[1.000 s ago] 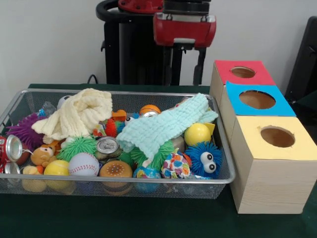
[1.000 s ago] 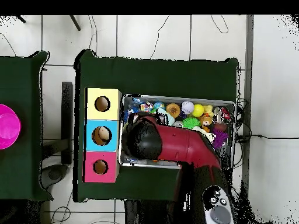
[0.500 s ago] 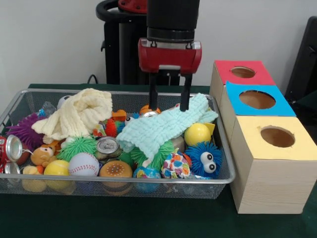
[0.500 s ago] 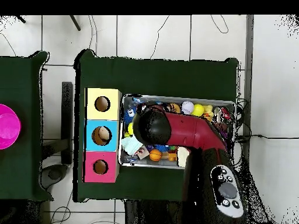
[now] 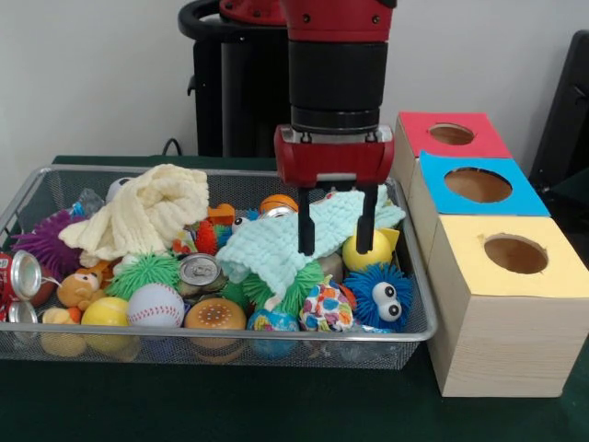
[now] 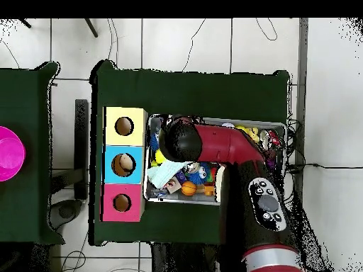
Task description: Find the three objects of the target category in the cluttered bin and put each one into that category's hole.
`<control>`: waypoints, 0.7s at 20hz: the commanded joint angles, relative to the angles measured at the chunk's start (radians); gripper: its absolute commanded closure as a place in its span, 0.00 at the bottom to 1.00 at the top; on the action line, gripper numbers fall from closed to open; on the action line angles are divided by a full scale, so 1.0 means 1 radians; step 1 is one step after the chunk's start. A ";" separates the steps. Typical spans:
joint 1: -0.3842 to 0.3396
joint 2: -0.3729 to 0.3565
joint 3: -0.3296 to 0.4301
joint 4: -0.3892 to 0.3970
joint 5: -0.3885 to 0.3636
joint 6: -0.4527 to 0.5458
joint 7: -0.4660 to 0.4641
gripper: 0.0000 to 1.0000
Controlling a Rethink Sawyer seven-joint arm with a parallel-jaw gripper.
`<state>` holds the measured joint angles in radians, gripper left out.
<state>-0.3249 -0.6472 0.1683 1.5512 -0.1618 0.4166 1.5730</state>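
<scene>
Green desk (image 5: 276,414) carrying a wire bin (image 5: 221,348) beneath the gripper and three boxes (image 5: 502,304) to its side, each with a hole: red (image 5: 451,133), blue (image 5: 478,185), yellow (image 5: 515,254). The gripper (image 5: 336,235) hangs above the bin's contents with fingers (image 5: 306,235) spread and nothing held, straddling the mint cloth (image 5: 276,244). The target category is not stated, so which items are wanted cannot be told; candidates lie all around. Judged risks: closing here may snag the cloth and drag neighbours out; the yellow ball (image 5: 361,249), just beside one finger, may roll off; the blue fuzzy toy (image 5: 379,296) below could be nudged against the bin wall.
</scene>
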 commanded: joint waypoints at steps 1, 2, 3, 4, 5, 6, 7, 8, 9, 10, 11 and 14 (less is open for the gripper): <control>-0.005 0.109 0.101 -0.090 -0.057 -0.078 0.008 0.00; -0.005 0.121 0.103 -0.092 -0.062 -0.090 0.011 0.00; -0.004 0.136 0.101 -0.094 -0.065 -0.106 0.020 0.00; -0.001 0.142 0.097 -0.090 -0.067 -0.110 0.027 0.00; -0.005 0.156 0.098 -0.084 -0.071 -0.122 0.032 0.00; -0.006 0.159 0.099 -0.077 -0.077 -0.133 0.036 0.00; -0.010 0.168 0.103 -0.072 -0.084 -0.153 0.039 0.00; -0.012 0.168 0.104 -0.067 -0.088 -0.161 0.042 0.00; -0.012 0.172 0.103 -0.065 -0.093 -0.173 0.045 0.00; -0.012 0.175 0.103 -0.062 -0.097 -0.184 0.048 0.00; -0.012 0.182 0.101 -0.062 -0.100 -0.196 0.052 0.00; -0.012 0.208 0.098 -0.063 -0.106 -0.219 0.056 0.00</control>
<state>-0.3247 -0.5236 0.1952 1.5021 -0.2138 0.2502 1.5730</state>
